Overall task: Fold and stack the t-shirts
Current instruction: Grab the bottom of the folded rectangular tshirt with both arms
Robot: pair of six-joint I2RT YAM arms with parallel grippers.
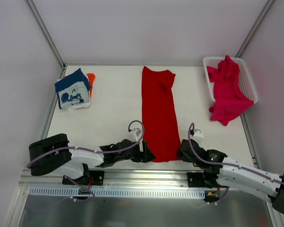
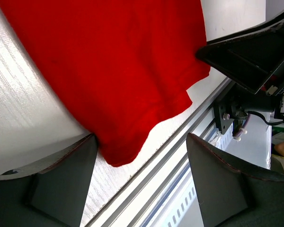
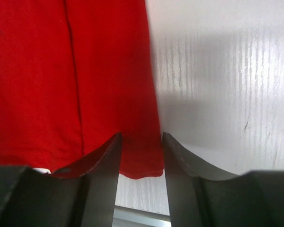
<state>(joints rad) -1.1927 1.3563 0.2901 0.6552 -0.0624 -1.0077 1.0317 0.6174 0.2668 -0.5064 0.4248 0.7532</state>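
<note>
A bright red t-shirt lies flat in the middle of the table, folded into a long narrow strip that runs from far to near. My left gripper sits low at its near left corner, jaws wide open; that corner lies between the fingers. My right gripper is at the near right corner, jaws narrowed but still apart, with the red hem lying flat between the fingers. A folded navy t-shirt rests on an orange one at the far left. A magenta-pink t-shirt spills out of the basket.
A white mesh basket stands at the far right corner. The metal rail of the table's near edge runs just on the near side of both grippers. White enclosure walls stand on the left, right and far sides.
</note>
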